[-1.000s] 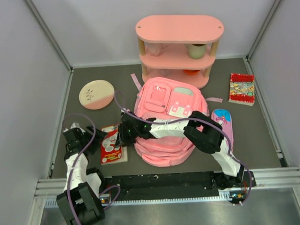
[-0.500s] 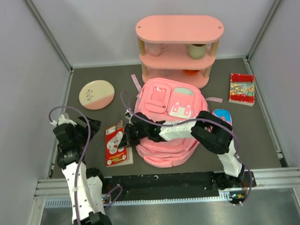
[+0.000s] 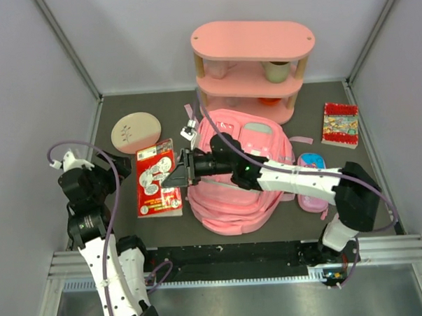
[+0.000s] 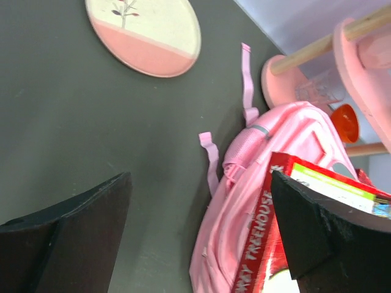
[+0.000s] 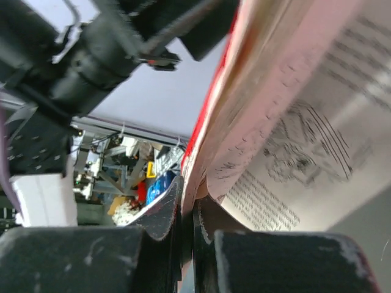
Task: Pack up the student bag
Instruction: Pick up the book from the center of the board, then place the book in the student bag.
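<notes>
Our right pincer [image 3: 178,176] now holds the book [image 3: 156,190] clenched and raised at centre-left, seemingly off the table [image 3: 366,186]. The left pincer [image 4: 198,235], spread empty, has retreated. The bag [image 3: 234,206] lies mid-frame, so we can load next.

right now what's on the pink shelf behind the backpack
Middle tier of the three-tier shelf: an olive cup on the right, a pink item on the left. Bottom tier: something orange, mostly covered by the tier above.

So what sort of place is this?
Likely a robot test cell: plain grey walls, two robot arms at the dark table's edge, and props like the large pink fabric backpack and pink three-tier shelf.
</notes>
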Available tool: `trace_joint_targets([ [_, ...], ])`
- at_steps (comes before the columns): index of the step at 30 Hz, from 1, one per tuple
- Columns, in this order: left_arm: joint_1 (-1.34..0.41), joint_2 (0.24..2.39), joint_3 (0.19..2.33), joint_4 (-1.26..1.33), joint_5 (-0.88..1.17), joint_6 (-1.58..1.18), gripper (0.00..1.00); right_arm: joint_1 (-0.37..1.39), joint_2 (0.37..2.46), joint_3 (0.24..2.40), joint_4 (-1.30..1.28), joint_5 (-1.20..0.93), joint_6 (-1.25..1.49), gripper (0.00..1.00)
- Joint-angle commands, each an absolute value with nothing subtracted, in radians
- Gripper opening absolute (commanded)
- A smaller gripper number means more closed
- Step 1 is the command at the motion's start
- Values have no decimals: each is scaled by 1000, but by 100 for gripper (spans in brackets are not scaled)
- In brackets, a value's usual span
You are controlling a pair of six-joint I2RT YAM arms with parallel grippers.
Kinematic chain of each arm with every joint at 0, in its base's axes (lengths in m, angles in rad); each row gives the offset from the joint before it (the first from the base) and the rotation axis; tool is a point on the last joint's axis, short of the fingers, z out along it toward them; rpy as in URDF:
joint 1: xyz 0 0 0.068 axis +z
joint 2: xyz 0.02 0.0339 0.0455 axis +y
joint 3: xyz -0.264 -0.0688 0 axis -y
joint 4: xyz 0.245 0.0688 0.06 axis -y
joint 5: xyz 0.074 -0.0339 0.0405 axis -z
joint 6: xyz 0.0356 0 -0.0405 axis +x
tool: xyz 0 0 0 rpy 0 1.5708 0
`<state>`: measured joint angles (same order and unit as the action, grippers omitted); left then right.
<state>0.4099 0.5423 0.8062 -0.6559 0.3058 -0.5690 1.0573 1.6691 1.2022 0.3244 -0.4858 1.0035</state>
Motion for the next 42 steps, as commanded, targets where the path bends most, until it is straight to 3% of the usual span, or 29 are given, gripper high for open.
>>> trace_joint_targets([
  [1,410,564,882,-641,412,-597,99,1032,1469,1183,287,-450,913,0],
  [6,405,572,809,-435,674,-658,99,1012,1304,1123,28,-257,815,0],
  [10,374,568,642,-197,866,-762,95,988,1203,967,12,-245,825,0],
  [13,318,560,566,-195,896,-721,97,979,1170,876,14,-253,845,0],
  [22,-142,531,309,-146,663,-747,98,976,1235,686,129,-278,917,0],
  [34,-255,532,81,153,646,-923,98,943,1356,543,233,-262,1057,0],
  [42,-348,491,11,164,592,-980,98,943,1477,482,453,-276,1207,0],
])
